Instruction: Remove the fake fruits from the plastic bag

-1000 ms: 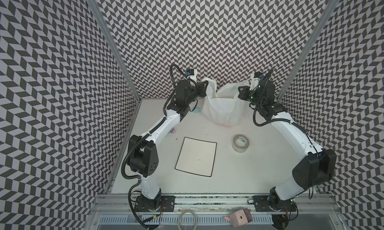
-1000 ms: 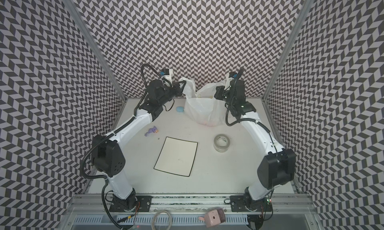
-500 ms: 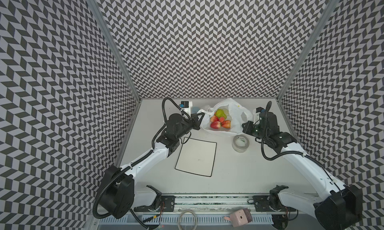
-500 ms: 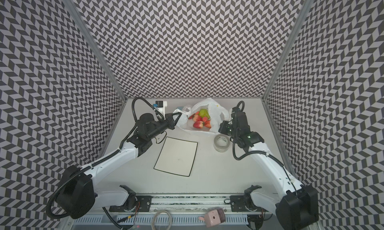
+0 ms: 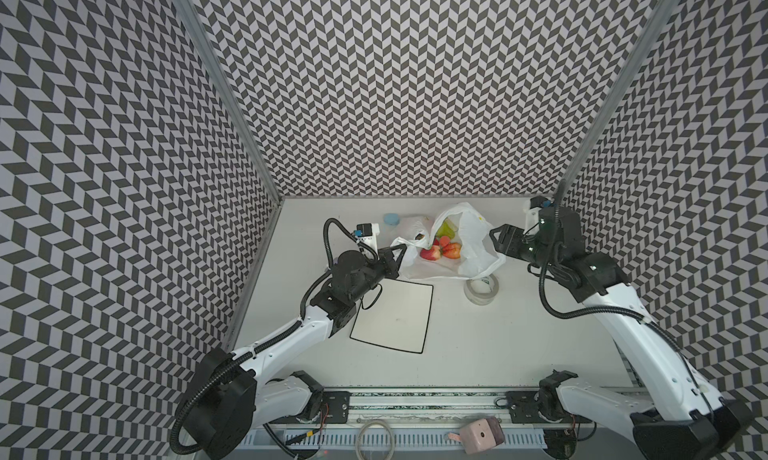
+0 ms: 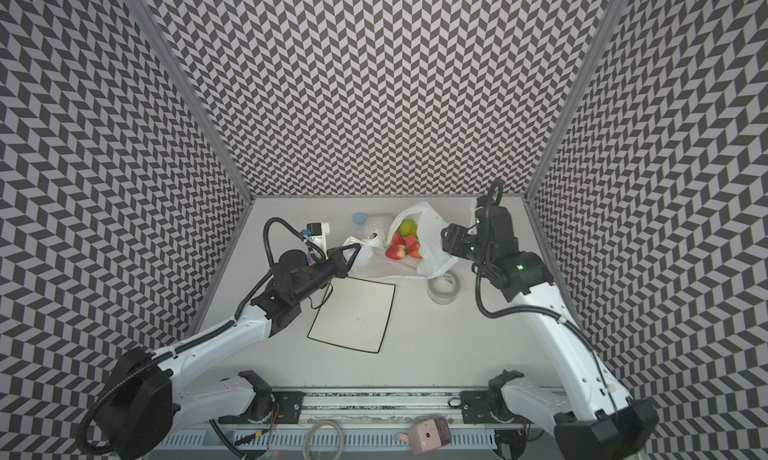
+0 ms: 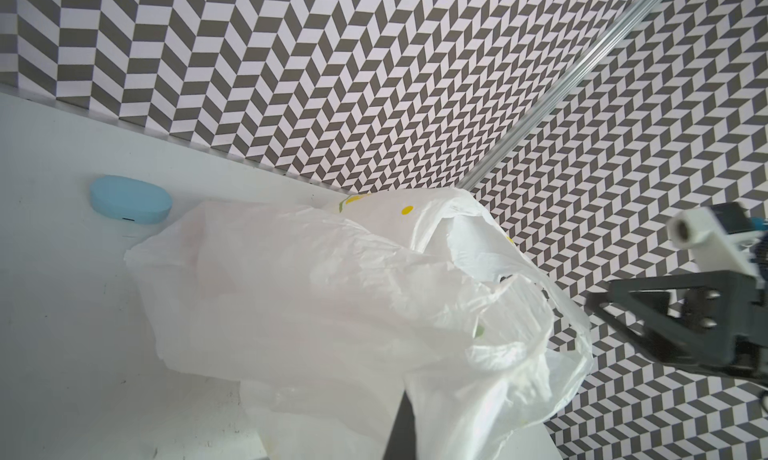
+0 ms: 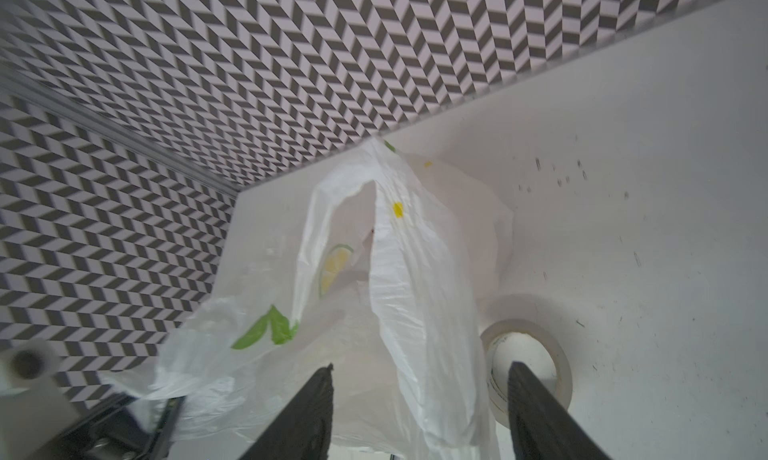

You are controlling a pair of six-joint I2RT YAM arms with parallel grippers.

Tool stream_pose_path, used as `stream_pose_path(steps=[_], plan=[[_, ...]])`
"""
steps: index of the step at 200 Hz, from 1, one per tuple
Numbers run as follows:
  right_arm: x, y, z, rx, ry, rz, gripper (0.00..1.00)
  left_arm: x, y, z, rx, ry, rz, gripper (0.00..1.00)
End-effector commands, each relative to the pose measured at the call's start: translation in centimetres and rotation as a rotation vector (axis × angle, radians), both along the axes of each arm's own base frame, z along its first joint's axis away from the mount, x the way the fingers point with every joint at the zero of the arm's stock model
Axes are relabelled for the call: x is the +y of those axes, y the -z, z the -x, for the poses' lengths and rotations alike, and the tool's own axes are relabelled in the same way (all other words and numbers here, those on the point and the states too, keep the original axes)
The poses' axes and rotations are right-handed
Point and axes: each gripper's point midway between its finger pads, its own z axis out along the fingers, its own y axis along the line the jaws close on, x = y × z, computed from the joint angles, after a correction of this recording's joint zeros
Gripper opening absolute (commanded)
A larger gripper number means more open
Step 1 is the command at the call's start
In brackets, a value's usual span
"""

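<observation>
Red strawberries and a yellow-green pear, the fake fruits [image 5: 441, 250], lie heaped inside the plastic bag [image 5: 471, 245]. They show through its gaping mouth in both top views. The bag [image 6: 432, 233] sprawls on the white table [image 5: 498, 354] towards the back wall, a little right of centre, with its mouth turned upward.

The left gripper [image 5: 402, 250] reaches in from the left and is clamped tight on one of the bag's handles. The thin film is drawn out to a point at its tip. In the left wrist view the crinkled plastic [image 7: 332, 291] bunches around a single dark finger [image 7: 403, 420].

The right gripper [image 5: 495, 241] sits against the bag's opposite side with its jaws spread wide. In the right wrist view the other handle loop [image 8: 415, 270] hangs in the gap between the two fingers [image 8: 316, 416], pinched by neither. The fruits rest between the two grippers, somewhat nearer the left one and apart from both. The pear is at the back of the pile and the strawberries at the front.

A clear tape roll [image 5: 481, 289] lies just in front of the bag's right corner, and the plastic appears to overlap its rim. A white, black-rimmed plate [image 5: 395, 312] lies flat just in front of the bag, below the left gripper. A light-blue blob [image 5: 391, 218] sits just behind the bag's left lobe, near the back wall.
</observation>
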Motion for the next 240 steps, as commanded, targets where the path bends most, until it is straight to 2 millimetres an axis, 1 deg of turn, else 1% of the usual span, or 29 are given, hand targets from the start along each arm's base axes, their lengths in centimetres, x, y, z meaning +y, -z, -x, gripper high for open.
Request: stream_pose_path(steps=[1, 14, 19, 31, 36, 48, 60, 74, 88, 102, 109, 118, 129, 140, 156, 166, 174, 200, 206, 219, 240], plan=[[2.9, -4.1, 1.5, -0.126, -0.184, -0.001, 0.57, -0.1, -1.8, -0.2, -0.013, -0.027, 0.08, 0.0], [6.0, -5.2, 1.7, -0.161, -0.294, -0.006, 0.49, -0.3, -2.0, -0.1, -0.018, -0.024, 0.085, 0.0], [7.5, -5.1, 1.8, -0.165, -0.336, 0.006, 0.47, -0.3, -2.0, 0.0, -0.018, -0.023, 0.087, 0.0], [10.5, -4.3, 1.7, -0.179, -0.423, 0.05, 0.43, -0.3, -2.0, 0.0, -0.013, -0.025, 0.09, 0.0], [11.7, -3.5, 1.5, -0.182, -0.453, 0.076, 0.42, -0.2, -2.0, 0.0, -0.013, -0.026, 0.091, 0.0], [13.4, -1.9, 0.5, -0.212, -0.473, 0.15, 0.39, -0.1, -2.1, 0.1, -0.009, -0.031, 0.099, 0.0], [14.1, 0.2, -0.8, -0.242, -0.476, 0.224, 0.36, 0.1, -2.3, 0.0, -0.009, -0.042, 0.104, 0.0], [14.1, 2.3, -2.4, -0.271, -0.456, 0.3, 0.32, 0.3, -2.5, 0.0, -0.008, -0.055, 0.107, 0.0], [14.4, 4.1, -3.4, -0.256, -0.442, 0.332, 0.31, 0.6, -2.9, -0.1, -0.008, -0.07, 0.106, 0.0], [14.8, 5.7, -3.8, -0.206, -0.429, 0.298, 0.31, 0.8, -3.2, -0.1, -0.01, -0.081, 0.097, 0.0], [15.0, 6.4, -3.9, -0.179, -0.413, 0.266, 0.33, 1.0, -3.3, -0.1, -0.01, -0.087, 0.09, 0.0], [15.2, 6.9, -4.3, -0.15, -0.383, 0.214, 0.35, 1.1, -3.2, -0.1, -0.008, -0.095, 0.079, 0.0], [15.9, 7.3, -4.4, -0.128, -0.372, 0.143, 0.34, 1.3, -3.0, 0.0, -0.008, -0.1, 0.06, 0.0], [16.2, 7.9, -5.2, -0.105, -0.335, 0.101, 0.32, 1.4, -3.0, 0.0, -0.008, -0.105, 0.043, 0.0], [15.8, 9.0, -6.8, -0.083, -0.244, 0.098, 0.33, 1.7, -3.0, 0.1, -0.009, -0.11, 0.028, 0.0], [15.7, 9.2, -7.9, -0.084, -0.198, 0.083, 0.33, 1.8, -3.1, 0.3, -0.011, -0.11, 0.022, 0.0], [15.8, 8.7, -8.7, -0.099, -0.179, 0.058, 0.33, 1.8, -2.9, 0.4, -0.009, -0.109, 0.011, 0.01], [17.5, 5.1, -10.8, -0.192, -0.181, -0.04, 0.34, 2.2, -2.0, 0.9, 0.003, -0.102, -0.051, 0.07], [17.9, 4.8, -11.3, -0.198, -0.188, -0.048, 0.33, 2.3, -1.8, 1.1, 0.003, -0.096, -0.067, 0.1], [18.7, 4.1, -12.2, -0.209, -0.199, -0.064, 0.33, 2.4, -1.5, 1.6, -0.008, -0.08, -0.108, 0.22], [19.6, 4.0, -13.1, -0.216, -0.212, -0.074, 0.33, 2.6, -1.7, 2.2, -0.038, -0.056, -0.185, 0.53]])
